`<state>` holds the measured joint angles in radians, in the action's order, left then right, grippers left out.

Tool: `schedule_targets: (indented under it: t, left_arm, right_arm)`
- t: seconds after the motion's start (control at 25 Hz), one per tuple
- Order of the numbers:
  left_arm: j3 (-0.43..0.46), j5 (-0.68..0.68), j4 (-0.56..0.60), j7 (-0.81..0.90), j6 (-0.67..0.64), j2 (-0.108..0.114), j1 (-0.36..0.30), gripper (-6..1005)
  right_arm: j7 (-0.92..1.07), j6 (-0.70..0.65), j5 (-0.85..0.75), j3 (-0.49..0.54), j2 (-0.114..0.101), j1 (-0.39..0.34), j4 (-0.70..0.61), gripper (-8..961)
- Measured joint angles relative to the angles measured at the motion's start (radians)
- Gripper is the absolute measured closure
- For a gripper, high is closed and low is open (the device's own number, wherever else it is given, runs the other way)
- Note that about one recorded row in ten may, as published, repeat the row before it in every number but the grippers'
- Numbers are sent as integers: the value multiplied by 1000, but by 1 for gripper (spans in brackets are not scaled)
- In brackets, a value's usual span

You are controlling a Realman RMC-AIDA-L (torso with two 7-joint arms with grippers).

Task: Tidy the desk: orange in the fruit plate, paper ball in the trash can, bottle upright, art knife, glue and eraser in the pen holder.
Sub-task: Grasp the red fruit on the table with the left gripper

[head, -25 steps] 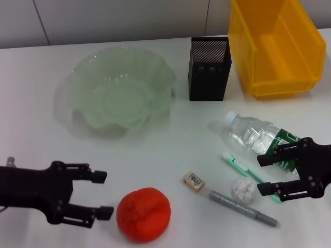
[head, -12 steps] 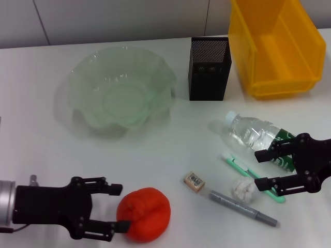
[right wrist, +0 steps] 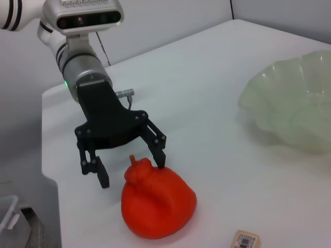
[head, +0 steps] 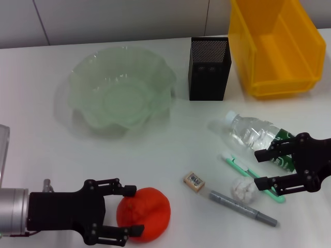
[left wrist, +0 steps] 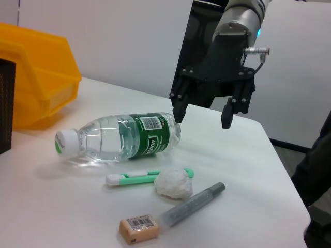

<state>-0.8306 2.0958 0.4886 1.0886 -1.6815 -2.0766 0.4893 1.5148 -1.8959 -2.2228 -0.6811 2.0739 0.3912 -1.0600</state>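
Fingers of the left gripper [head: 131, 211] stand spread apart, one on each side of the orange [head: 145, 214], at the near left of the white table [head: 41, 129]. The right wrist view shows the same gripper [right wrist: 132, 171] with one fingertip close against the fruit's stem end and the other off to the side, clear of the skin; the orange [right wrist: 157, 202] rests on the table, not lifted.

Across the desk, the right gripper [head: 262, 168] hovers with its fingers released and nothing between them, at the base end of the water bottle [head: 256, 137]. The bottle lies on its side with its white cap pointing towards the middle of the table. In the left wrist view the right gripper [left wrist: 202, 114] hangs just beyond the bottle [left wrist: 121, 140] and above the tabletop.

Just beside the bottle lie the green art knife [head: 243, 170] and the paper ball [head: 243, 189], with the grey glue stick [head: 242, 208] next to the ball and the eraser [head: 194, 181] a little further left. Further back stand the black mesh pen holder [head: 209, 68], the pale green glass fruit plate [head: 122, 91] to its left, and the yellow bin [head: 275, 46] at the far right.
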Motion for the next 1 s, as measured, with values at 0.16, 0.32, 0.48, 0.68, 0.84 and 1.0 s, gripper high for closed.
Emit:
schedule_targets:
  t: [0.16, 0.32, 0.48, 0.68, 0.84, 1.0]
  left_arm:
    - [-2, -7, -35, -41, 26, -1, 4, 162]
    - [-3, -14, -63, -78, 57, -1, 11, 165]
    - [-3, -14, -69, -86, 64, 0, 12, 336]
    - [-4, -14, -77, -114, 77, 0, 8, 527]
    - [-4, -15, -82, -115, 96, -1, 9, 603]
    - [-4, -21, -86, -120, 116, -2, 9, 679]
  right_arm:
    - [2, 0, 0, 0, 0, 0, 0, 291]
    - [3, 1, 0, 0, 1, 0, 0, 291]
    - [3, 3, 0, 0, 2, 0, 0, 291]
    - [3, 3, 0, 0, 2, -1, 0, 291]
    - [3, 3, 0, 1, 2, -2, 0, 291]
    - [3, 3, 1, 8, 3, -2, 3, 291]
